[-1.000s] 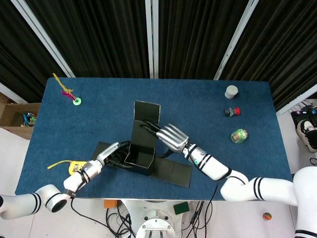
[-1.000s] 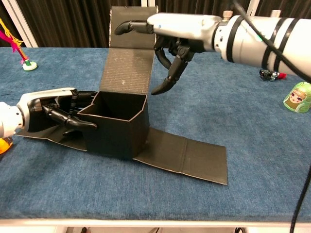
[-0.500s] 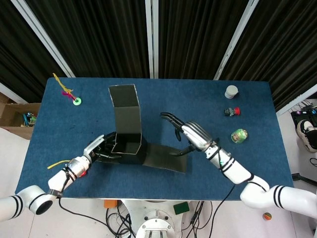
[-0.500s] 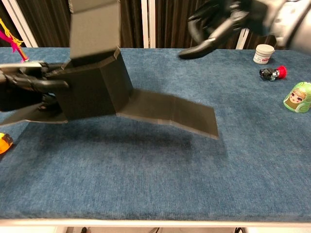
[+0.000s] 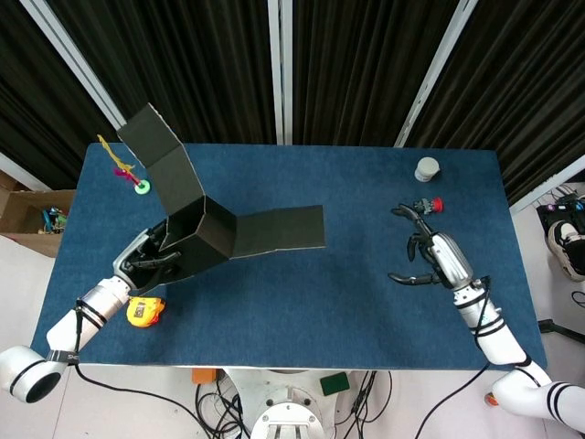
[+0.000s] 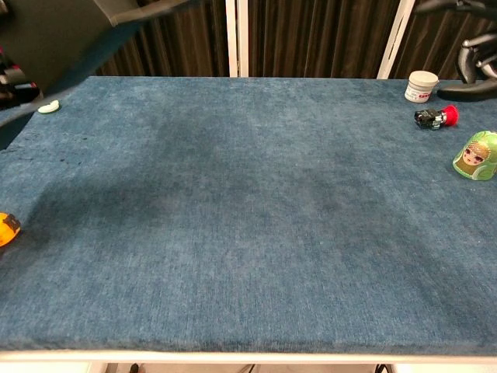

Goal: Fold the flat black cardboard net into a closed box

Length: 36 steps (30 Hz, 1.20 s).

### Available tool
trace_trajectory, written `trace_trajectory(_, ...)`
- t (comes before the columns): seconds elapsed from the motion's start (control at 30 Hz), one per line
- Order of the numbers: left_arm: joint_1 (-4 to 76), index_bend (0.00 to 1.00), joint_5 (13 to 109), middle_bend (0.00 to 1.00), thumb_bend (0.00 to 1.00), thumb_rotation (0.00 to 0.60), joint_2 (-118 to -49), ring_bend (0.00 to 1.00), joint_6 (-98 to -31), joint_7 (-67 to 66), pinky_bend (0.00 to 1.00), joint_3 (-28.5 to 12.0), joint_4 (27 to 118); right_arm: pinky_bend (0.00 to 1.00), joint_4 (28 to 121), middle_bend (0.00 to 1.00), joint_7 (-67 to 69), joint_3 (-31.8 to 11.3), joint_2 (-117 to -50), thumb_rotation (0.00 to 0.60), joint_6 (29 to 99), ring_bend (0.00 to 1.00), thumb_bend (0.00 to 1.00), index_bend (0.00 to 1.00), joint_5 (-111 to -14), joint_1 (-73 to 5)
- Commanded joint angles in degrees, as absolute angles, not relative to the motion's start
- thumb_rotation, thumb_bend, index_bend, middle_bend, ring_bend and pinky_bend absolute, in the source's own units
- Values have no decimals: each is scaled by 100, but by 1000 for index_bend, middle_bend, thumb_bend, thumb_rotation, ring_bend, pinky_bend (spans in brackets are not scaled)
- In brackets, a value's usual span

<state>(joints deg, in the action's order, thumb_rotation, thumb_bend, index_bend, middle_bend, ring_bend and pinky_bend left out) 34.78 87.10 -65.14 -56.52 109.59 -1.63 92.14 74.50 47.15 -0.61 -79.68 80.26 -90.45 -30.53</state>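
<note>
**Left hand holds the half-formed box up; right hand hangs empty**

Your left hand grips the black cardboard net at its lower left end, over the left part of the blue table. The middle of the net is already folded into an open-sided tube; one long flap juts up and back toward the curtains, and another flat panel reaches out to the right. In the chest view only a dark corner of the net shows at the top left, and its soft shadow lies on the cloth below.

Your right hand is well apart from the net, near the right edge of the table, fingers spread and curled slightly, holding nothing. In the chest view only its dark fingertips show at the top right.

An orange tape measure lies just beside your left wrist. On the right stand a white jar, a small red-and-black toy and a green figurine. A green ring with pink and yellow streamers rests at the far left corner.
</note>
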Motion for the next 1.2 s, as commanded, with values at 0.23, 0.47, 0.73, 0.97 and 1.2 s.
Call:
trace_trajectory(0.23,3657,278,8782,294,0,600,-6458,543,-5401,11112,853,-259,9383,1000,7652,219,4474,-23,-8501,600,7554,668,71,89,-9990,-3713)
trace_trajectory(0.47,3746,277,8692,294,0,600,-6630,543,-5220,10556,853,-275,9362,1000,8158,195,2960,-704,-8842,600,7429,670,75,92,-9992,-4195)
trace_trajectory(0.73,3721,276,8823,292,0,600,-6803,543,-5239,10015,853,-159,9340,1000,8475,195,2157,-1017,-8822,600,7201,677,75,92,-9818,-4455)
trace_trajectory(0.97,3726,275,8846,288,0,600,-6926,539,-5249,9366,852,-108,9291,1000,8384,211,1380,-1123,-8969,600,7168,685,72,94,-9865,-4621)
trace_trajectory(1.2,3729,274,8755,287,0,600,-7067,539,-5263,8741,853,-130,9254,1000,8044,279,536,-1086,-9338,600,7182,715,22,177,-10086,-4814)
